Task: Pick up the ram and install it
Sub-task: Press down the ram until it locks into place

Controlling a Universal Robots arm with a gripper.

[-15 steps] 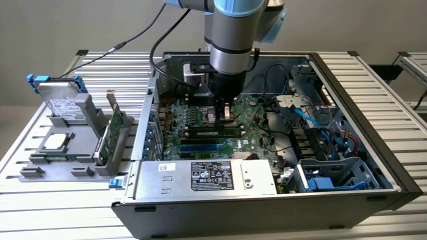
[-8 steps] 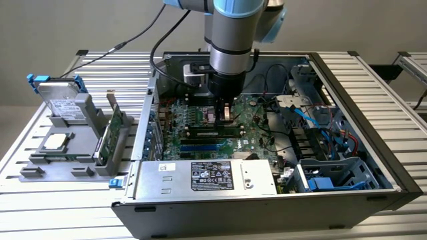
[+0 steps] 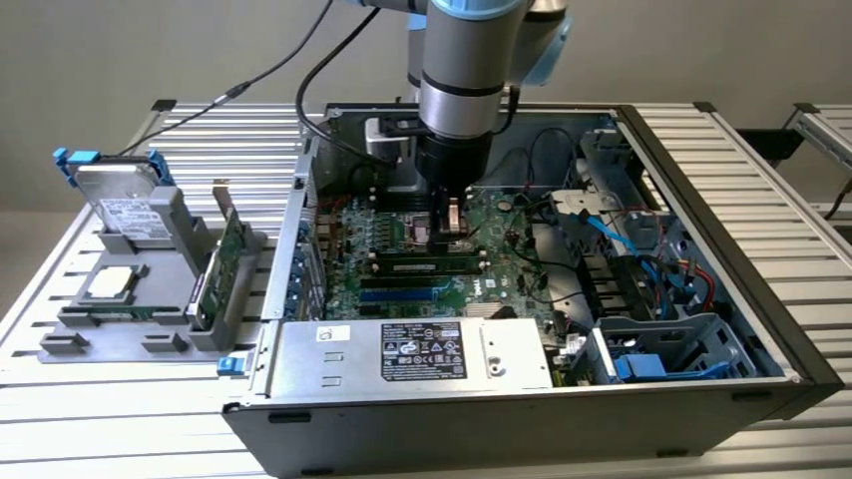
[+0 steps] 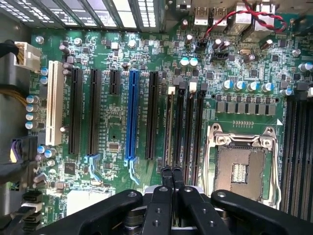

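Black two-fingered gripper (image 4: 172,172) clenched, pressing thin green ram stick (image 4: 169,122) into black motherboard slot (image 4: 179,125).

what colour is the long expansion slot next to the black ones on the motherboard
Blue. The slot shows best in the wrist view, standing between black slots.
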